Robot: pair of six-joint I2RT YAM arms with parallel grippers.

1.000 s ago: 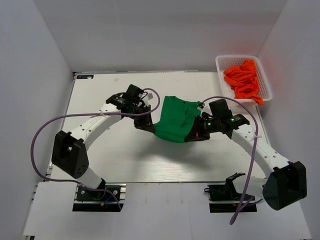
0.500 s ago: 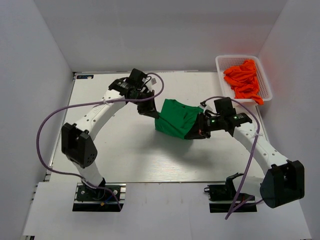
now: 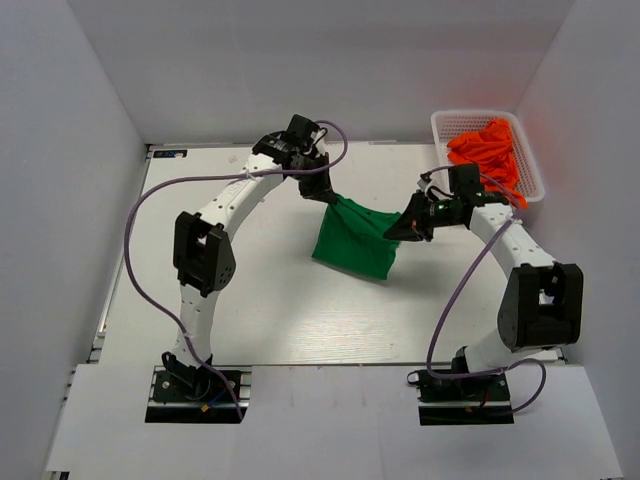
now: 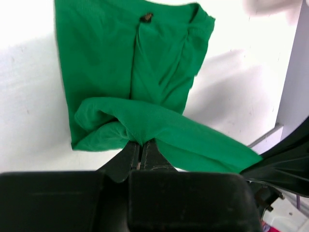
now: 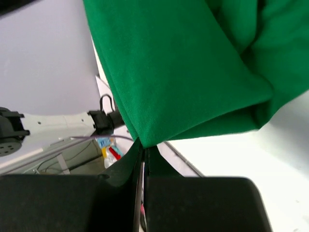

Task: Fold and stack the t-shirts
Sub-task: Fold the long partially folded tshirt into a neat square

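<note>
T-shirt (image 3: 355, 242) stretched crosswise, left gripper (image 3: 327, 197), right gripper (image 3: 399, 230) (both pinching)

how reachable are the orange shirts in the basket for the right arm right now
Probably in range: the basket holding the orange t-shirts sits close beside that arm with nothing between. But the right gripper is shut on a corner of the green t-shirt, so it would have to let go first.

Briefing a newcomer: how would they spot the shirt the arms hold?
On the white table, between the arms, a green shirt is pinched by the left tool and right tool. It is the only green one; the orange shirts lie heaped in the far-right basket.
</note>
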